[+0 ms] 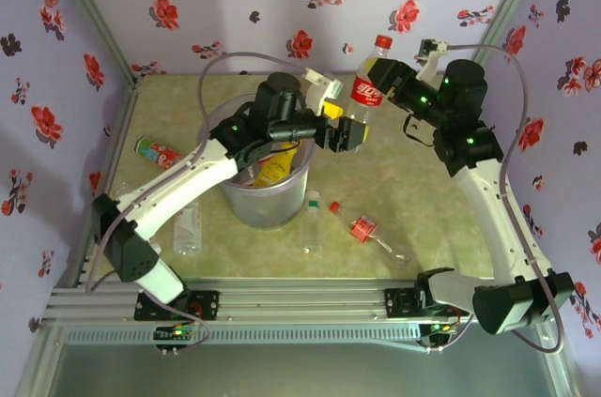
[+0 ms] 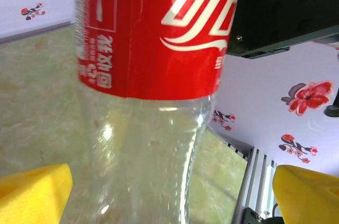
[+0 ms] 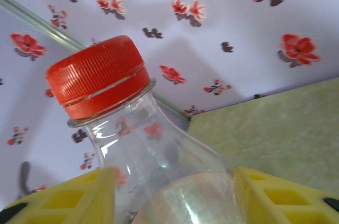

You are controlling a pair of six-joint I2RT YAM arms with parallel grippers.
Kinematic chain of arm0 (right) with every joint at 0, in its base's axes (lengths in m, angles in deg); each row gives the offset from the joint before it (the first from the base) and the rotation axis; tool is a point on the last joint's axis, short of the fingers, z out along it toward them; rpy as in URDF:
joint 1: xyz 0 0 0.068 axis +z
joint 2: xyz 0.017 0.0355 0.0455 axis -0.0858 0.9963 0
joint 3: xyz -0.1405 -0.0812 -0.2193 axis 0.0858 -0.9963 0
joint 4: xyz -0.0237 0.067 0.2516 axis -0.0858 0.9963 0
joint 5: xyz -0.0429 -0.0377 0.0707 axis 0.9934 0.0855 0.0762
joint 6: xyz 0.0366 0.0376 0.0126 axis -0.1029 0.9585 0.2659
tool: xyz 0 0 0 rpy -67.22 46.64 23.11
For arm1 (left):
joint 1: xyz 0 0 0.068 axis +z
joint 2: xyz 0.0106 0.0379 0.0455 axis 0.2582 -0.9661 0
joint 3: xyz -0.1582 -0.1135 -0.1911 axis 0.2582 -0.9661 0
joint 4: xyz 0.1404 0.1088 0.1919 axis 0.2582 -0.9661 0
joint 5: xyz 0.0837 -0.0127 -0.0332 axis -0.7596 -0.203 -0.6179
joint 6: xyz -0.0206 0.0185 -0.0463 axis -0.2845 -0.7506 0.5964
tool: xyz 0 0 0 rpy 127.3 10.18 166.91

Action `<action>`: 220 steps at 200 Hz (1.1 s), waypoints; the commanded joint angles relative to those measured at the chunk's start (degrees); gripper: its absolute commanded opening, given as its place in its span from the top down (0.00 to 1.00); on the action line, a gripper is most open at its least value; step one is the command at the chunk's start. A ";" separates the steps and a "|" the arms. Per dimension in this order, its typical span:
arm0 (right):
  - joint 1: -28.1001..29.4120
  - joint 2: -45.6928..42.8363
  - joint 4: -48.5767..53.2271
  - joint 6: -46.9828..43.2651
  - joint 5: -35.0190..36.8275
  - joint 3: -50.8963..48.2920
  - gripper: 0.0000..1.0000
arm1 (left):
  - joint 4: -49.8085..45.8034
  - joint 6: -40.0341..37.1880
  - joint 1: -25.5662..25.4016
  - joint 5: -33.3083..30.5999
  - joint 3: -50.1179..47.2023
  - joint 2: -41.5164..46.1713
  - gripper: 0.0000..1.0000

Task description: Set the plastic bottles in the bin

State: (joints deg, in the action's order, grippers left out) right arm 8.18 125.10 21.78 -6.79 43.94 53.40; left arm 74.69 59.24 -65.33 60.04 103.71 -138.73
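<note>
While gripping the raised bottle (image 1: 367,89) at its shoulder with right claw (image 3: 172,196), holds it upright toward the tabletop's (image 1: 441,219) far edge, just right of the bin (image 1: 235,205). Brackets its clear lower body with left claw (image 1: 344,123), fingers spread, no contact. Notes yellow bottle (image 1: 275,170) inside bin. Logs green-capped bottle (image 1: 312,219) and red-capped bottle (image 1: 362,228) lying toward near edge.

I have the left arm (image 1: 188,176) stretched up and rightward from its base, with the left gripper (image 1: 345,125) spread wide and its yellow fingers (image 2: 32,189) standing on either side of the bottle (image 1: 366,92). My right arm (image 1: 493,200) bends in from the right. The right gripper (image 1: 378,76) is clamped on that bottle's shoulder, just below the cap.
</note>
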 commanded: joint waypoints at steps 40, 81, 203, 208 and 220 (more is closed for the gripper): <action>-0.27 1.54 -8.94 6.83 -8.77 1.67 0.47 | 0.22 -2.66 -1.24 -2.51 5.86 -3.38 0.18; -0.34 2.22 -8.89 6.57 -9.66 1.41 0.47 | 0.50 -2.63 -1.31 -2.56 6.76 -3.88 0.38; -7.38 -2.28 -4.83 3.49 -10.53 0.57 0.01 | -2.39 -6.73 4.23 -3.62 5.54 4.60 0.53; -7.79 -2.55 -4.74 3.36 -10.54 0.13 0.01 | -2.75 -7.10 4.76 -4.13 4.95 5.61 0.54; -8.50 -3.07 -3.75 2.69 -10.48 -0.61 0.01 | -3.79 -7.72 6.13 -5.03 3.39 8.25 0.54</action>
State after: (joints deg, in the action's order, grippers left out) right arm 1.21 124.31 16.51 -2.09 34.00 54.14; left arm 71.74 54.37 -61.73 56.63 108.74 -137.90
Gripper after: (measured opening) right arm 0.992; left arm 0.471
